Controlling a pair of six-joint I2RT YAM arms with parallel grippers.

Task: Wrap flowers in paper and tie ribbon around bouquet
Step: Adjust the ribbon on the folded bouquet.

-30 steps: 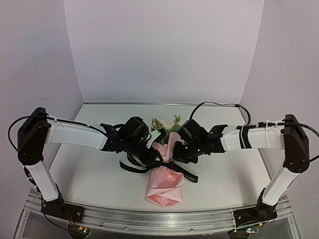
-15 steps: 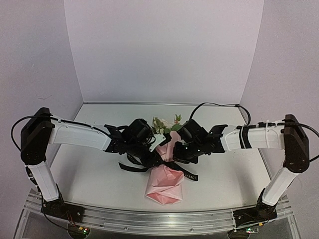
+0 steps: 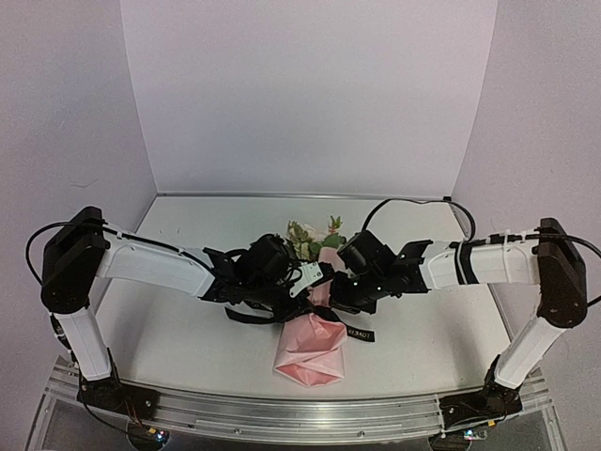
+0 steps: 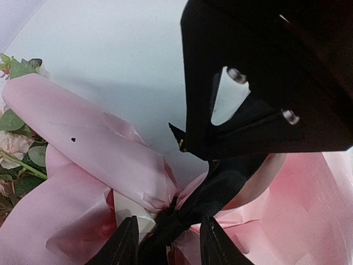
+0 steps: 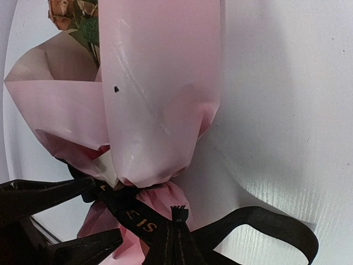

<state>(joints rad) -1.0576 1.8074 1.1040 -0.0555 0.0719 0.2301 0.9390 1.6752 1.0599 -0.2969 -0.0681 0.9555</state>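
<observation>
Black ribbon (image 5: 132,216) | right end effector (image 3: 331,295) is pinching it, fully closed; left end effector (image 4: 169,222) is straddling it, half-open | you're risking tearing the paper (image 5: 160,83) by overpulling.

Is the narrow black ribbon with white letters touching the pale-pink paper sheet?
Touching. The right wrist view shows the black lettered ribbon cinched tightly around the pinched neck of the pale-pink paper sheet.

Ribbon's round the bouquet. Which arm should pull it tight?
Right, probably. The right gripper is shut on the ribbon, which runs straight from it to the waist of the bouquet. The left gripper is open, straddling the ribbon there and holding nothing.
</observation>
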